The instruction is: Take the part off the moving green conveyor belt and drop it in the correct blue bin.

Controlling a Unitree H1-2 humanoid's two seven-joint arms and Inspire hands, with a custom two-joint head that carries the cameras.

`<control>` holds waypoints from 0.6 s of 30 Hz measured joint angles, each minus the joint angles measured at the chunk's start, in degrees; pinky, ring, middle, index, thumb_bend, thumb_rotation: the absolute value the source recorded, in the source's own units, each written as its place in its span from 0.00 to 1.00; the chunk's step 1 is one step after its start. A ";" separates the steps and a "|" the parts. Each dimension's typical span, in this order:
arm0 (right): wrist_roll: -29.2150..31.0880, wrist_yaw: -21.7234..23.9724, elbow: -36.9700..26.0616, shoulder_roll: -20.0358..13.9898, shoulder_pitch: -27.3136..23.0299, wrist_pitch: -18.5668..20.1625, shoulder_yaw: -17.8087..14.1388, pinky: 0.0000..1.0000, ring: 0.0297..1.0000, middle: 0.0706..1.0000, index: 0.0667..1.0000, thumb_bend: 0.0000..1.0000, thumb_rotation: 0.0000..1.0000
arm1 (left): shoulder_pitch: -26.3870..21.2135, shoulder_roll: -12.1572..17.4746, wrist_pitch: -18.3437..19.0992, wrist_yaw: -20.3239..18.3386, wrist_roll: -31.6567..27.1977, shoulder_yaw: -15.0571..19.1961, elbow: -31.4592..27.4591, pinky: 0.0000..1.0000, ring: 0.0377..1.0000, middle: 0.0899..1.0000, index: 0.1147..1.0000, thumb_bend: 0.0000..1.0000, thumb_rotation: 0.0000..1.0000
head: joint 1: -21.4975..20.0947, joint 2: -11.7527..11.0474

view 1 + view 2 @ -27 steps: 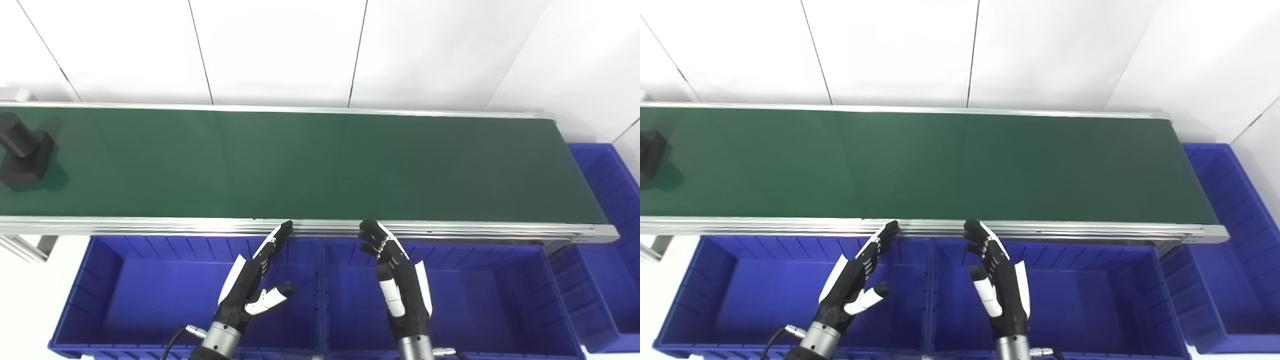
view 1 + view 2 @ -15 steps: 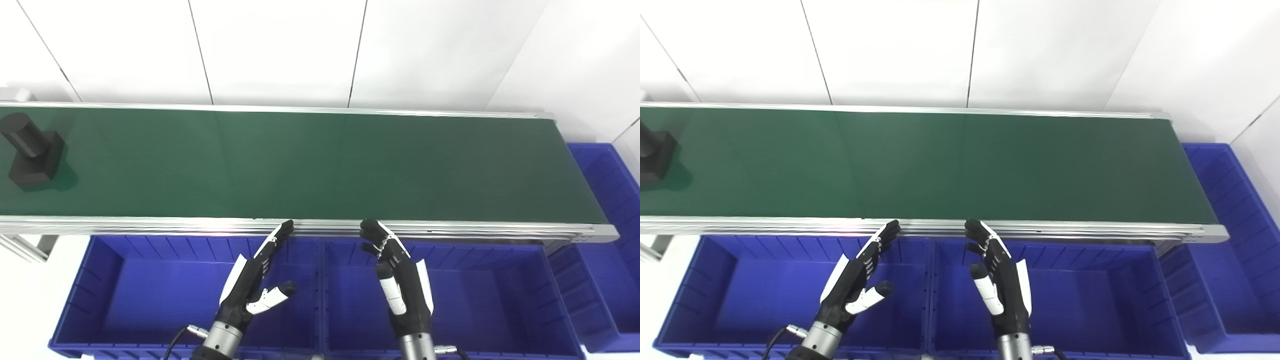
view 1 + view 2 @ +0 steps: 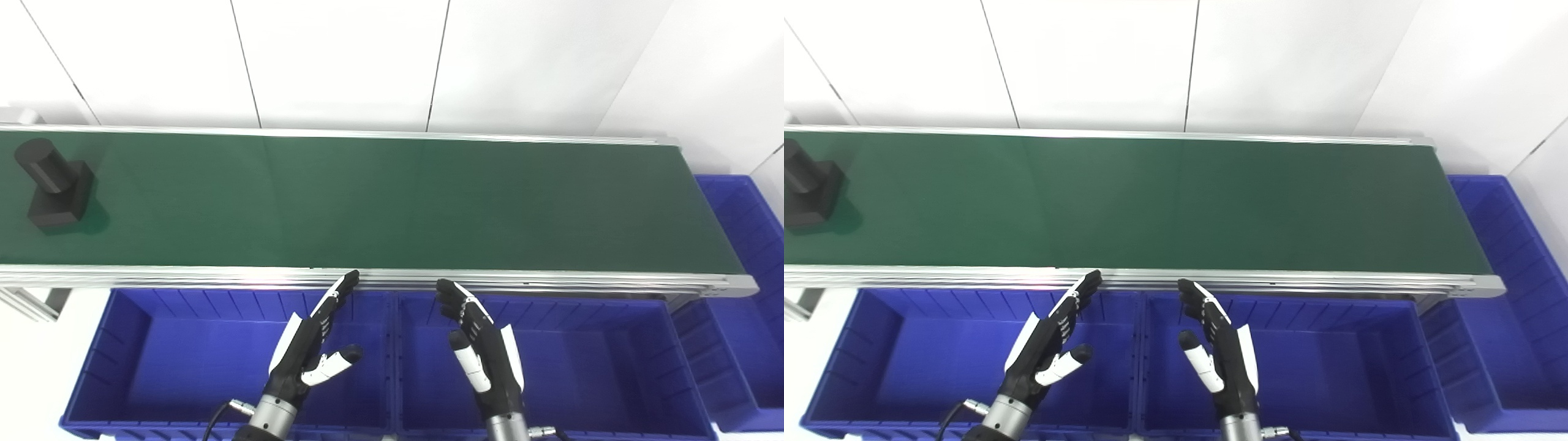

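One black part [image 3: 54, 184], three blue bins [image 3: 184, 361], two released, spread robot hands [image 3: 312, 349].

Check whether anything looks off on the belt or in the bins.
Nothing stands out. One black part stands upright at the left end of the green conveyor belt; both hands hover open over the blue bins.

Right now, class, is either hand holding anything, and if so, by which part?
Nothing is held. The left hand and right hand are both open over the blue bins, while the black part sits untouched on the green belt.
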 measured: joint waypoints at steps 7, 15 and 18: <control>0.18 0.05 1.62 0.19 -0.22 -0.26 0.47 0.88 0.88 0.88 0.88 0.82 0.84 | 0.25 0.03 0.00 -0.01 0.09 -0.07 0.00 0.98 0.97 0.95 0.93 0.89 0.78 | 0.18 -0.09; 2.61 2.12 2.01 0.13 -0.58 -0.36 0.19 0.89 0.90 0.90 0.90 0.87 0.80 | 0.26 0.03 0.00 0.01 0.27 -0.26 0.00 0.97 0.96 0.95 0.93 0.90 0.78 | 0.53 -0.26; 2.91 2.35 2.08 0.15 -0.69 -0.36 -0.08 0.88 0.89 0.89 0.90 0.86 0.91 | 0.27 0.03 0.00 0.02 0.27 -0.25 0.00 0.98 0.96 0.95 0.93 0.90 0.79 | 0.62 -0.26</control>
